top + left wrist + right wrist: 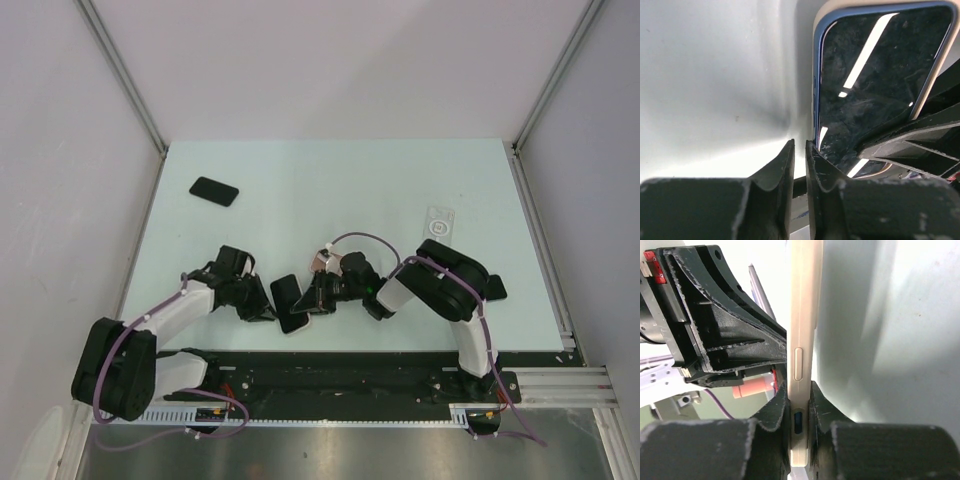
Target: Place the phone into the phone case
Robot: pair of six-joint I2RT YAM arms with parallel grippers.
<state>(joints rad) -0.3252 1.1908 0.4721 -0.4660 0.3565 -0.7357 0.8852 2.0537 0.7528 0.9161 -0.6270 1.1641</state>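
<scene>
Near the middle of the surface's (400, 180) near edge, the right hand (799, 407) pinches the beige case (802, 315), seen there edge-on. The left wrist view shows the phone (870, 85) inside it. The left hand (799, 162), nearly pressed together on nothing, is just beside.

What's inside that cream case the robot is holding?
A phone, dark screen with blue rim, sits inside the case. One end is covered by the right hand clamping the case, so full seating cannot be seen.
</scene>
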